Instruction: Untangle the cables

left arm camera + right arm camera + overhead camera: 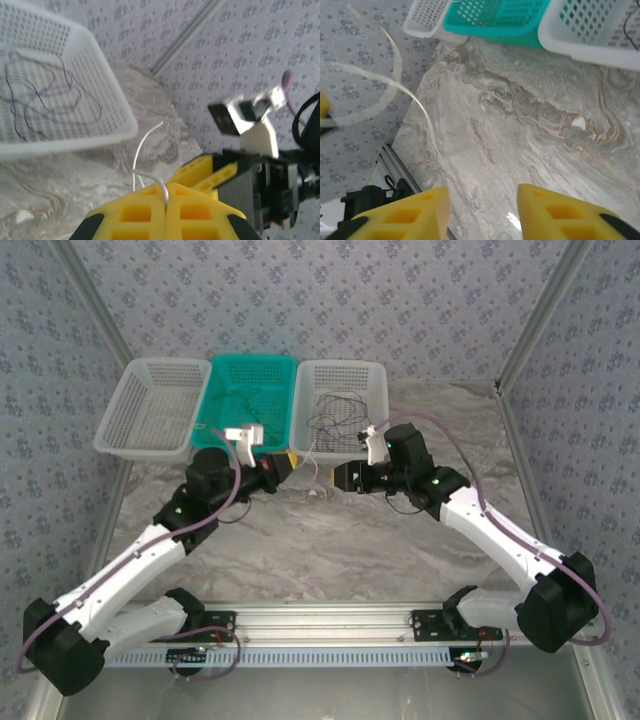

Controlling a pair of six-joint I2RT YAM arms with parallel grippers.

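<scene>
Left gripper (285, 465) (166, 197): the yellow jaws are pressed together, pinching a thin white cable (147, 175) right at the seam between the fingertips. From the pinch the cable loops out over the table (330, 540) and curves up toward the near rim of the right white basket (343, 405) (107, 107).

Right gripper (342, 477) (482, 200): the jaws are parted, with bare marble showing in the gap and nothing between them. In my right wrist view the white cable (402, 90) runs as a blurred arc off to the upper left, well away from those fingers.

In the overhead view the two grippers face each other tip to tip above the table, just in front of where the teal basket (250, 390) and the right white basket meet. They are near each other but not touching.

Dark cables (335, 415) (40, 95): a loose overlapping tangle lies on the floor of the right white basket. I think I see faint thin strands in the teal basket, but they are too fine to count.

The left white basket (150, 410) stands beside the teal one. I cannot make out what is in it.
</scene>
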